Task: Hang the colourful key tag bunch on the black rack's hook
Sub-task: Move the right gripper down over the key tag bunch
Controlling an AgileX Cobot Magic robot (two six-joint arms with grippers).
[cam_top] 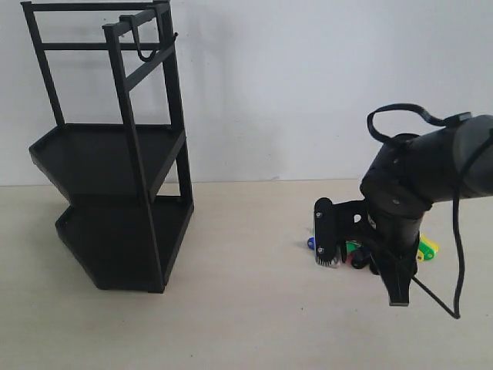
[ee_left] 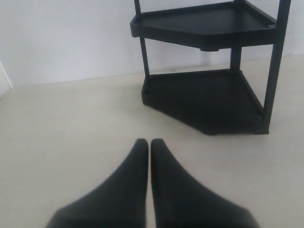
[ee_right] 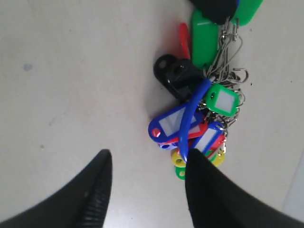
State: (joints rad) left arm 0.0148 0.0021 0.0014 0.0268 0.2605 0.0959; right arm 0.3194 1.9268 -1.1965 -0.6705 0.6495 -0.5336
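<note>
In the exterior view your right arm (cam_top: 431,173) reaches in over the desk's (cam_top: 254,331) right edge and bends steeply down, with a black cable (cam_top: 460,231) looping off it. The right gripper (cam_top: 362,274) points at the desk top, just beside the key tags (cam_top: 353,251). They lie flat on the desk near that right edge, mostly hidden behind the arm. The rack (cam_top: 115,169) stands well apart from them, toward the far left corner close to the wall (cam_top: 323,85). Its hook (cam_top: 145,45) hangs from the top bar with nothing on it. In the left wrist view your left gripper (ee_left: 145,144) has its fingers pressed together, tip to tip, with nothing between them. It is well above bare desk and faces the rack's two trays. In the right wrist view the right gripper's fingers (ee_right: 97,190) stand wide apart and hold nothing. The tags are heaped just beyond one fingertip, and their blue loop (ee_right: 191,111) arches up and runs down to that tip. You cannot tell whether the loop touches it.
</note>
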